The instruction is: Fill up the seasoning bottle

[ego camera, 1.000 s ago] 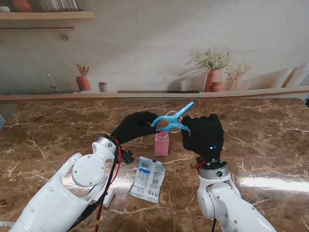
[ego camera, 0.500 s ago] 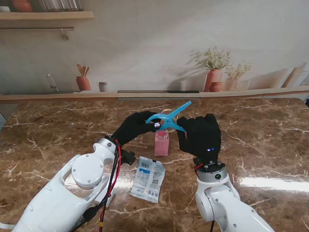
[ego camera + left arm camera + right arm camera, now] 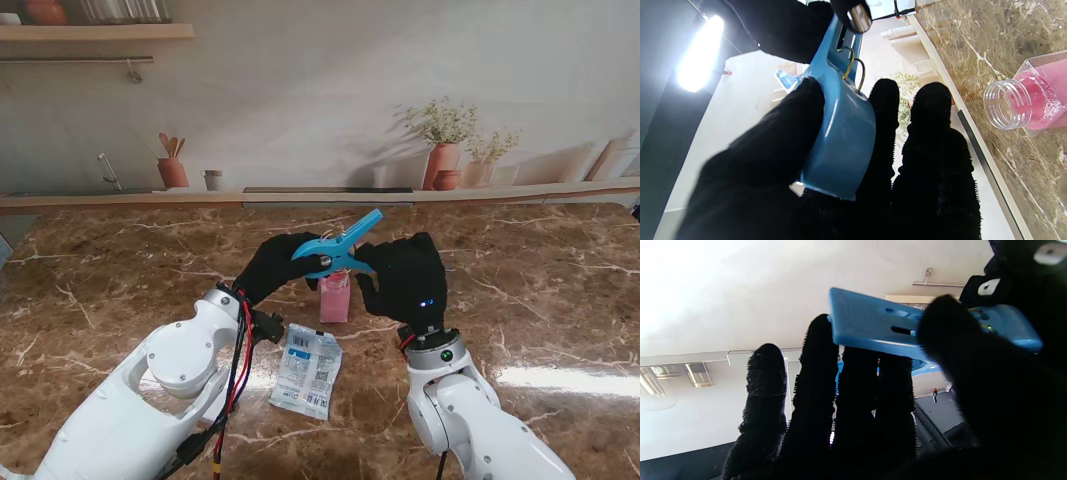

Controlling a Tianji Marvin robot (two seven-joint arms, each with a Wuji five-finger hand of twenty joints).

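The table (image 3: 560,300) is brown marble, and everything that matters sits near its middle, in front of me. My left hand (image 3: 278,266) and right hand (image 3: 412,280) meet in the air over the bottle, both on one blue clip (image 3: 338,246). I judge that I have it between them to hand it across or get it clear, since a clip like this normally seals a bag and must come off before any pouring.

In the left wrist view my left thumb (image 3: 786,133) presses one broad jaw of the clip (image 3: 836,133), with the other fingers behind it, so that hand is clamped on it. In the right wrist view my right thumb (image 3: 950,330) lies over the flat blade of the clip (image 3: 873,326), with the fingers under it, so that hand is closed on it too.

The refill bag (image 3: 309,369) lies flat on the table nearer to me than the bottle, untouched.

The bottle (image 3: 335,297) stands upright between and under my hands. Its mouth is open with the cap off, and it holds some pink seasoning (image 3: 1040,100), so filling looks possible once the bag is in hand.
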